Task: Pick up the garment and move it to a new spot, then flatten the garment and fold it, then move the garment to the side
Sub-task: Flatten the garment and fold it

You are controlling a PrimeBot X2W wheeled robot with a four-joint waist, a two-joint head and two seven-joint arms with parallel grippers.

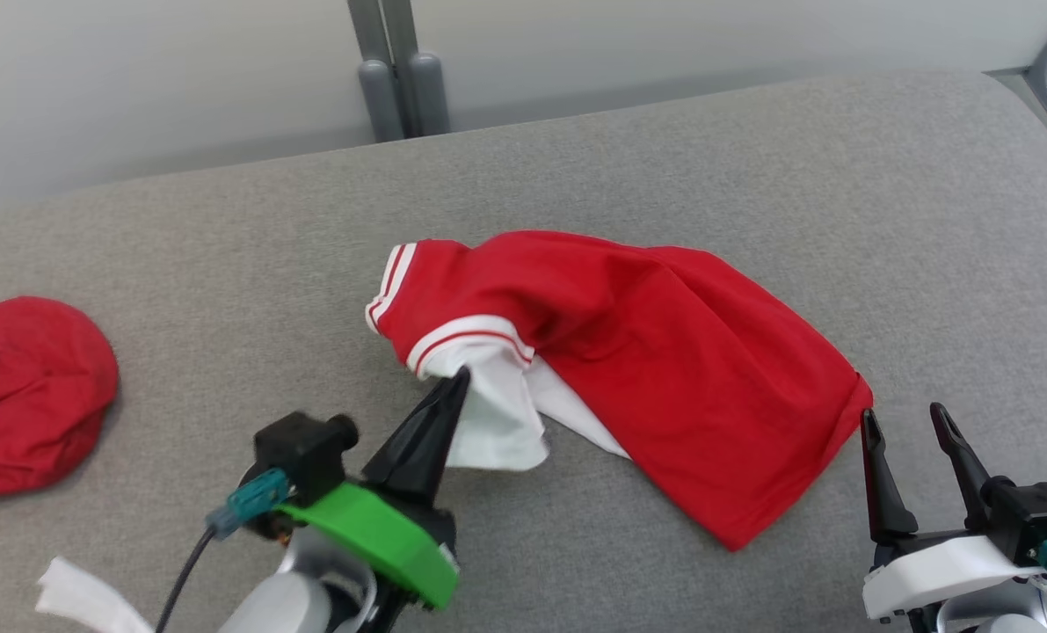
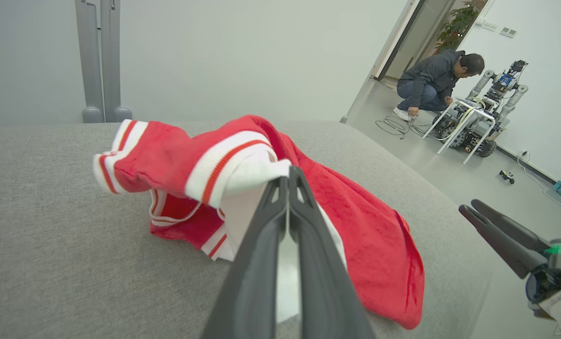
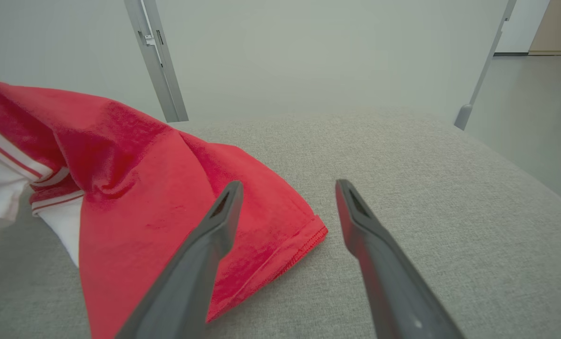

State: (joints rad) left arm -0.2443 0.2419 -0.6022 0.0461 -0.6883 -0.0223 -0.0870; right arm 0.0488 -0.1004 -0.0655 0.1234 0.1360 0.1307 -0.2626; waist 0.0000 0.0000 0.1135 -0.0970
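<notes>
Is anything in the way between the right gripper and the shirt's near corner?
Nothing visible. The right gripper stands open right beside the red hem corner of the shirt, with just bare grey surface between them.

Red garment [image 1: 664, 352] – white striped trim, white part – crumpled, partly lifted off grey surface.

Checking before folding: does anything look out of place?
The red garment lies crumpled, its white part pinched in the left pincer. A second red cloth lies stray at the left.
</notes>
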